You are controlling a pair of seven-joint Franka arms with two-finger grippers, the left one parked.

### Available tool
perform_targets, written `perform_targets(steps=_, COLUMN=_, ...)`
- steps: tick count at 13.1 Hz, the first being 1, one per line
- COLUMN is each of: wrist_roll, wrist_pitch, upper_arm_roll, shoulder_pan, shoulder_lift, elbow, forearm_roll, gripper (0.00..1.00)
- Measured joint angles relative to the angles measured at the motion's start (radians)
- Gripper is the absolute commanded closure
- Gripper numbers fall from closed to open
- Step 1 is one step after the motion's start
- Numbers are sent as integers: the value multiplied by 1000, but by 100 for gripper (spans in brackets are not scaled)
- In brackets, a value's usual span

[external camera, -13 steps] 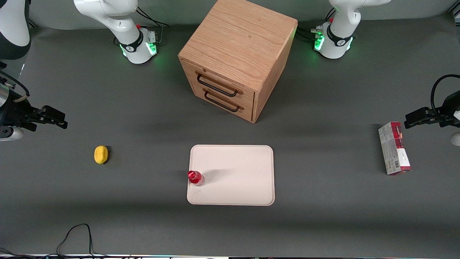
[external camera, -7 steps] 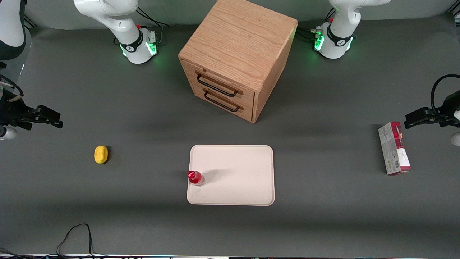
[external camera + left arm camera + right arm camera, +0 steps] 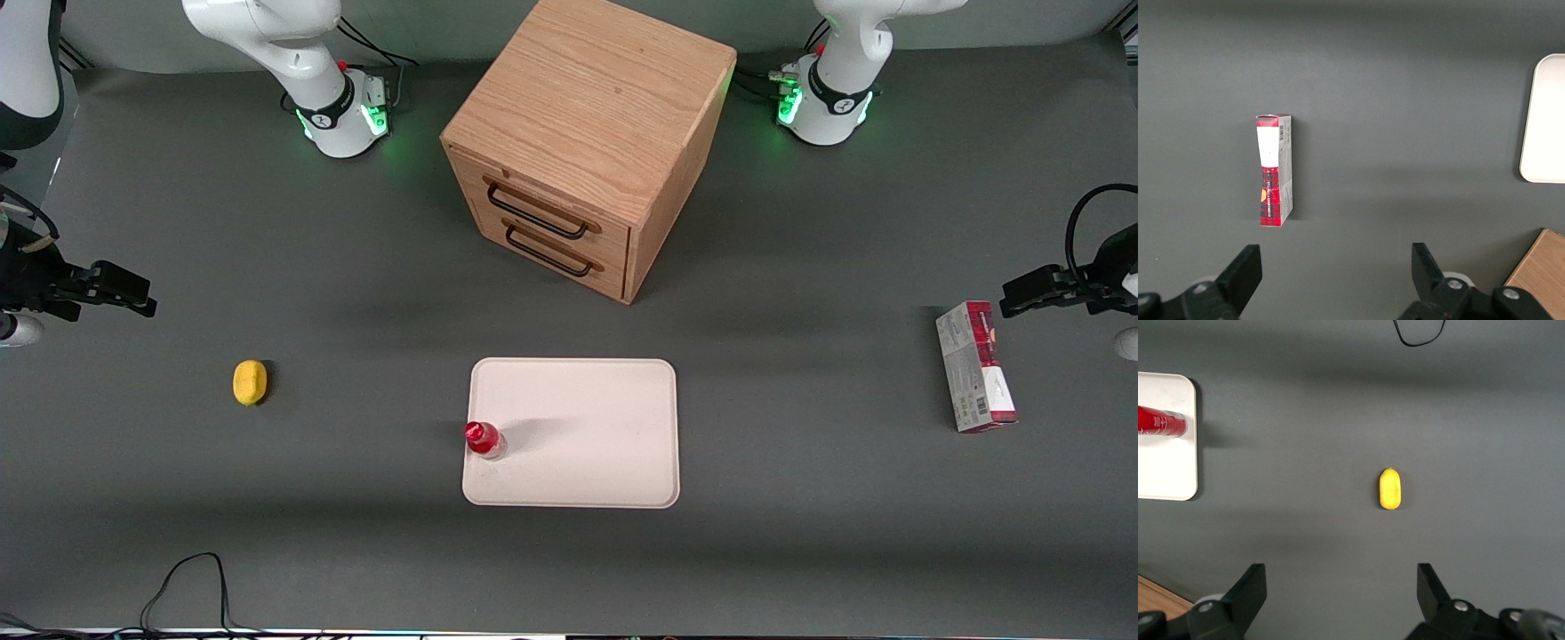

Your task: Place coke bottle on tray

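Observation:
The coke bottle (image 3: 484,440), tiny with a red cap and red body, stands upright on the cream-white tray (image 3: 587,436), at the tray's edge toward the working arm's end. It also shows in the right wrist view (image 3: 1161,423) on the tray (image 3: 1168,470). My right gripper (image 3: 124,298) hangs high above the table at the working arm's end, far from the bottle and tray. It is open and empty, with bare grey mat between its fingertips (image 3: 1341,583).
A yellow lemon-like lump (image 3: 250,382) lies on the mat between my gripper and the tray. A wooden drawer cabinet (image 3: 587,142) stands farther from the camera than the tray. A red-and-white carton (image 3: 975,366) lies toward the parked arm's end. A black cable (image 3: 187,582) loops near the front edge.
My right gripper drew back a little toward the working arm's end of the table a second ago, then held still. The bottle and tray have not moved.

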Motion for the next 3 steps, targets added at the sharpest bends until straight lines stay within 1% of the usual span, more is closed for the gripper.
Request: perform_targets(steps=3, wrist_roll=0, wrist_pitch=0, upper_arm_roll=-4, shoulder_pan=0, shoulder_lift=0, elbow=-3, forearm_roll=26, gripper=0)
